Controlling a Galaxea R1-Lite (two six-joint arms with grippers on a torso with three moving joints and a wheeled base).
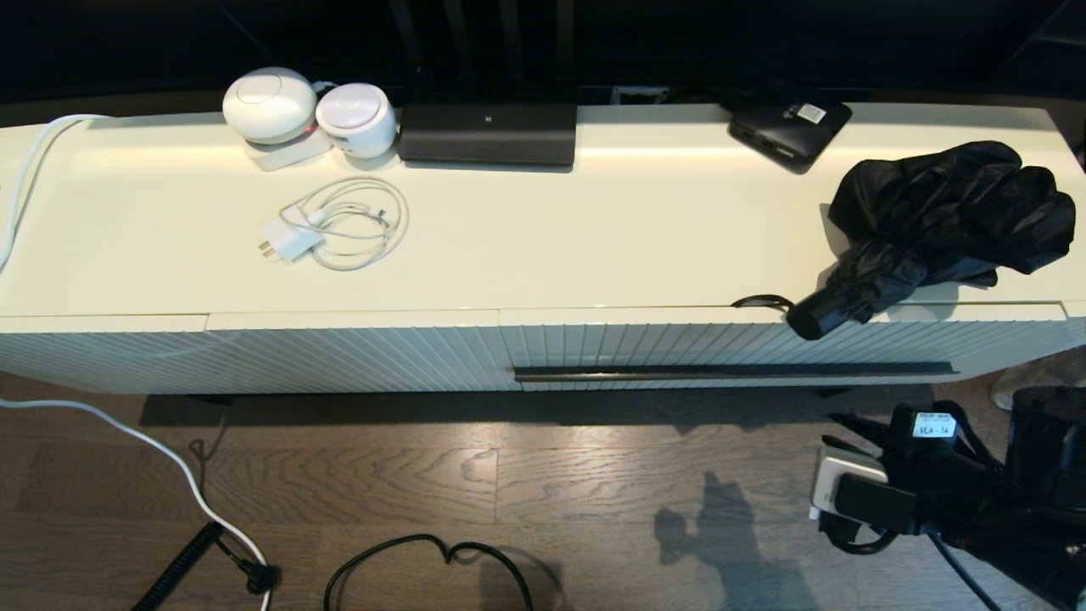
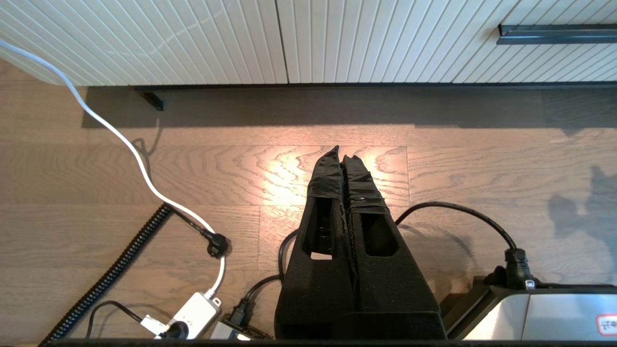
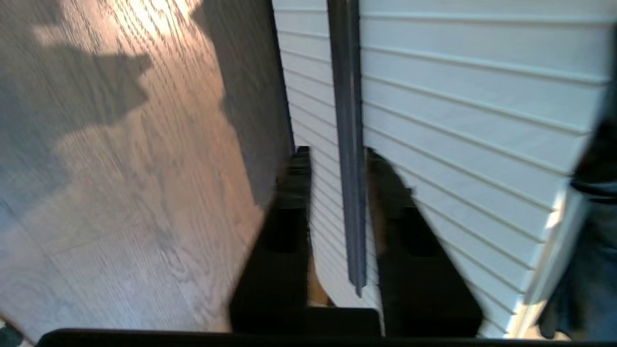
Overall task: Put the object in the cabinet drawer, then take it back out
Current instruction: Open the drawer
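The black folding umbrella (image 1: pixel 933 221) lies on the cabinet top at its right end, fabric loose and bunched, stubby handle overhanging the closed drawer (image 1: pixel 764 344). The right hand (image 3: pixel 337 193) is spread wide, straddling the drawer's handle bar (image 3: pixel 349 144). The left hand (image 2: pixel 342 159) is pressed closed above the floor.

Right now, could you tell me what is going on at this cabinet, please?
The right gripper is open, with a finger on either side of the dark handle bar of the shut cabinet drawer, apparently about to pull it open. The black folding umbrella lies untouched on the cabinet top above it, its handle jutting over the front edge. The left gripper is shut and parked low over the floor, holding nothing.
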